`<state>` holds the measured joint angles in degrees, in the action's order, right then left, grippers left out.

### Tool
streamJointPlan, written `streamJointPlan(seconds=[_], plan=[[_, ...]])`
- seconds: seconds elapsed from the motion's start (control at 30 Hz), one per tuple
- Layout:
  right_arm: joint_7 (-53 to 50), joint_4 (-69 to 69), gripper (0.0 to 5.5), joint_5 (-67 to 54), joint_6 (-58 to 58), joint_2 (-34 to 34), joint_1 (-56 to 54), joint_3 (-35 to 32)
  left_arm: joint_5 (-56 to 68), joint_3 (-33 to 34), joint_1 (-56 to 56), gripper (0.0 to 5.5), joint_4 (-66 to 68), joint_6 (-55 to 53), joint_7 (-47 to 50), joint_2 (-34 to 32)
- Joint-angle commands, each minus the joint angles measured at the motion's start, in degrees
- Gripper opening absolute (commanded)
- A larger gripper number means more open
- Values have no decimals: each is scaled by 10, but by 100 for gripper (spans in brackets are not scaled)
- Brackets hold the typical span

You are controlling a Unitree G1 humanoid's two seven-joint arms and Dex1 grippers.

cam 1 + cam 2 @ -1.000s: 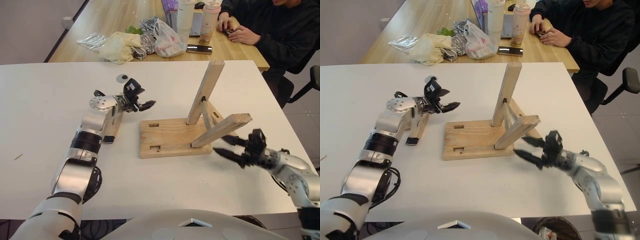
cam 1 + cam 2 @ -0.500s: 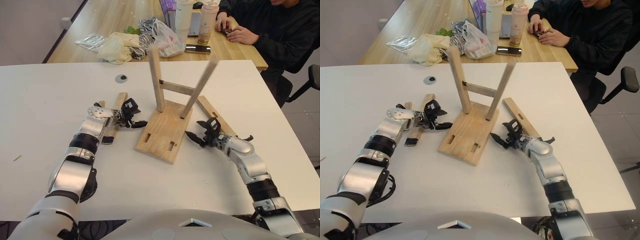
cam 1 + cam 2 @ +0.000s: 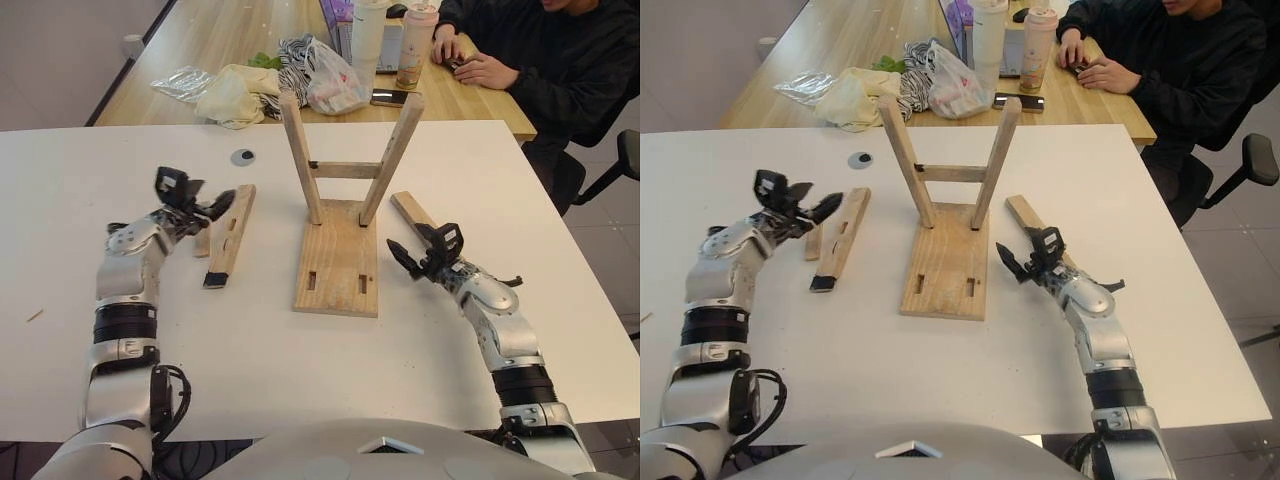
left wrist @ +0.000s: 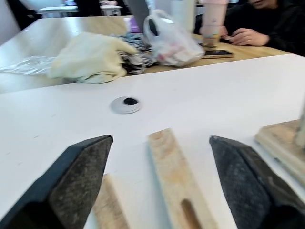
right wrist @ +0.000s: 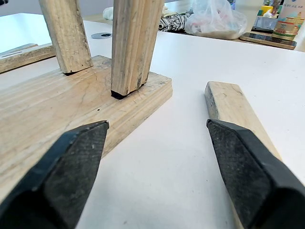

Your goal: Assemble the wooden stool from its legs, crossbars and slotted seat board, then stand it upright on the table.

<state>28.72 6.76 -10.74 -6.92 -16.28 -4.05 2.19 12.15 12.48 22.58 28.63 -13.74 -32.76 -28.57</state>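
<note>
**Standing half-built on its seat board, with both jaws released**

The seat board lies flat on the white tabletop. A left leg and a right leg rise from its far end, leaning a little away from each other and joined by a crossbar. Two slots at the near end are unfilled. In the right wrist view the legs' upper parts are cut off, and a dark gap shows at the base of the nearer one; how deep it sits cannot be told.

The left jaws hang spread and hold nothing, their fingertips either side of a slotted piece lying left of the board. A shorter piece lies just beside it, its far end hidden behind the jaws and its near end cut off in the left wrist view. The jaws touch neither piece.

The right jaws are also spread and hold nothing, their fingertips near the board's right edge. They cover the near end of a loose piece lying right of the board.

A round disc sits farther back on the tabletop.
</note>
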Motion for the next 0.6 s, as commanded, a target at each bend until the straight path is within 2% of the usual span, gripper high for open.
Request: streamJointPlan(seconds=[0.03, 0.23, 0.37, 0.6], plan=[[-5, -10, 379, -3, -11, 4, 5, -5, -39, -12, -8, 375, 66, 7, 50, -1], [-4, -10, 379, -2, -17, 3, 3, -3, -46, -28, -3, 375, 104, -30, 57, 12], [-5, -15, 379, -2, -21, 5, 7, -1, -58, -39, -2, 312, 111, -69, 68, 6], [-7, -17, 379, -1, -24, 6, 7, 0, -58, -44, -4, 233, 121, -97, 73, 3]])
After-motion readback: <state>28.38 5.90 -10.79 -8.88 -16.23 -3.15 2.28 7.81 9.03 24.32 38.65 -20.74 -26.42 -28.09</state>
